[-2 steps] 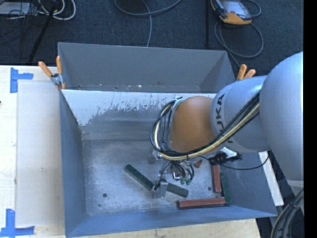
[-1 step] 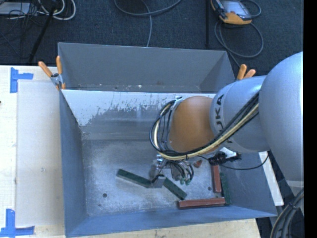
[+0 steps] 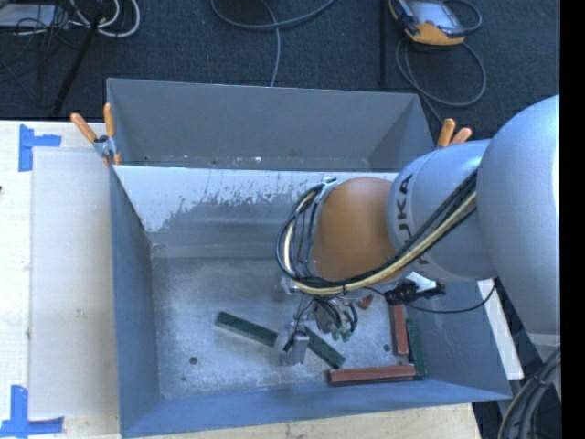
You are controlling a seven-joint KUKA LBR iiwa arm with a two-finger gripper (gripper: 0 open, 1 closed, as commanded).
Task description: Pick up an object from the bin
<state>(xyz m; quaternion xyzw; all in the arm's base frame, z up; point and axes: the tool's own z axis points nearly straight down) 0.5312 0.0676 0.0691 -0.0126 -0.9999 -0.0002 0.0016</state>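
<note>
Gripper (image 3: pixel 294 345) beside diagonally lying green bar (image 3: pixel 327 353)

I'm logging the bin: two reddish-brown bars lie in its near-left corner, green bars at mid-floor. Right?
Not quite: in the camera view the reddish-brown bars lie in the bin's near-right corner; the green bars are at mid-floor.

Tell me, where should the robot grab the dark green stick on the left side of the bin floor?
Probably around its middle, coming straight down from above and pinching across its narrow width. The dark green stick lies flat on the bin floor, long and thin, with bare floor along both long sides. Its right end is close to the gripper.
</note>
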